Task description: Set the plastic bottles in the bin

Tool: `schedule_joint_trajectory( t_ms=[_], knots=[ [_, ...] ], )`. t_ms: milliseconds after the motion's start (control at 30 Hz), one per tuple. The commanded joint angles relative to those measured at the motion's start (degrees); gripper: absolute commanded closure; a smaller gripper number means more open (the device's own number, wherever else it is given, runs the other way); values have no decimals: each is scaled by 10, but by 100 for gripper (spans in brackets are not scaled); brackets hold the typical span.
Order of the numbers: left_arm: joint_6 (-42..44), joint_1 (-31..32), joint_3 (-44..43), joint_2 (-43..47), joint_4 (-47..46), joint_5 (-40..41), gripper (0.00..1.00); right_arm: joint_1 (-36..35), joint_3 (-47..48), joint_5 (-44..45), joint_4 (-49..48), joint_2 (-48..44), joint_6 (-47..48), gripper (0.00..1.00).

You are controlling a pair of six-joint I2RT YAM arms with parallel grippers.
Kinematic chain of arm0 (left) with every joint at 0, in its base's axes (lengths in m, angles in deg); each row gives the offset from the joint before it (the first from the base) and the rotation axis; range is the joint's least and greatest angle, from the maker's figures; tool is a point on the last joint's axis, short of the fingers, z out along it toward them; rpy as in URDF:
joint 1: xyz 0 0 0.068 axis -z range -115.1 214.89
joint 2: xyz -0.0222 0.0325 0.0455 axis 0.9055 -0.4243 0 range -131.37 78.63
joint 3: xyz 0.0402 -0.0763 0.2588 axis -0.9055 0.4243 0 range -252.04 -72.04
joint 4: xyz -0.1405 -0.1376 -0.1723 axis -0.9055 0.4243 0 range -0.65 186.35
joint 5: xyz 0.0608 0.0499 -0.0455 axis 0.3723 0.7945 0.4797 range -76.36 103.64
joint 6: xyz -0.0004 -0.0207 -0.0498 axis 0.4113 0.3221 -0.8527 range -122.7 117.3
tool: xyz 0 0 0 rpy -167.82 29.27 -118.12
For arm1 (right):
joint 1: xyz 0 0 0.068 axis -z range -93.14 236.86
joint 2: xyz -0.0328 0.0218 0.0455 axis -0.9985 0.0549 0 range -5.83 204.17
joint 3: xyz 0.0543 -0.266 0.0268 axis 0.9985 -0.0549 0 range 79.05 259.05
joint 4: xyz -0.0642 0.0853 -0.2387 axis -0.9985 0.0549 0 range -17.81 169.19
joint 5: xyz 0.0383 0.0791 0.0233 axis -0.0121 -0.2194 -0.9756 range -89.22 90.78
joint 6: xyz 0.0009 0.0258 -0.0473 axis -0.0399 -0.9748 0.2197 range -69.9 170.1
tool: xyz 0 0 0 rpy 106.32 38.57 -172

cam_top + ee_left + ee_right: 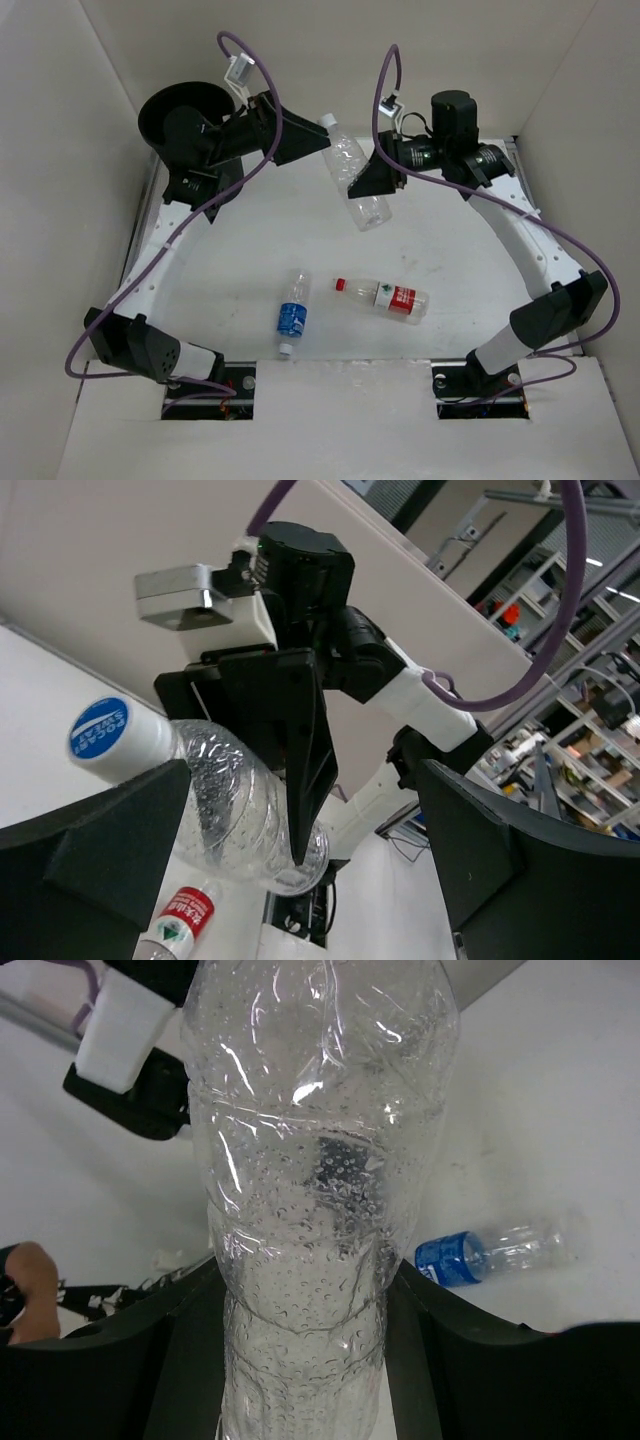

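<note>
While R hand (362,185) clamps the clear unlabelled bottle (345,155) aloft over the far worktop (300,240), cap pointing far-left, L hand (315,140) sits fingers apart at that cap. Bin (160,110) is far left, nearer L hand.

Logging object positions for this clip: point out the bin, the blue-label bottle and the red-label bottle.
bin (148,112), top view, left rim.
blue-label bottle (291,319), top view, its label.
red-label bottle (401,298), top view, its label.

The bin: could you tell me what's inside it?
Only dark interior shows in the bin; no bottle visible. The left arm covers its right side, hiding the rest.
</note>
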Motion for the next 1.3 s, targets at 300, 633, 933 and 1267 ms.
schedule_joint_trajectory(
  t_ms=[300, 633, 933, 1267],
  knots=[
    [-9, 55, -29, -47, -46, -14, 0, 29, 23, -15, -87, -21, -36, 100],
    [-3, 47, -6, -39, -43, -21, 0, 120, 80, 39, -84, -7, -17, 100],
    [2, 59, -20, -74, -55, -6, 0, 41, 65, 31, -82, -15, -24, 100],
    [20, 59, -27, -92, -51, 5, 0, 14, 36, 23, -86, -18, -35, 100]
  ],
)
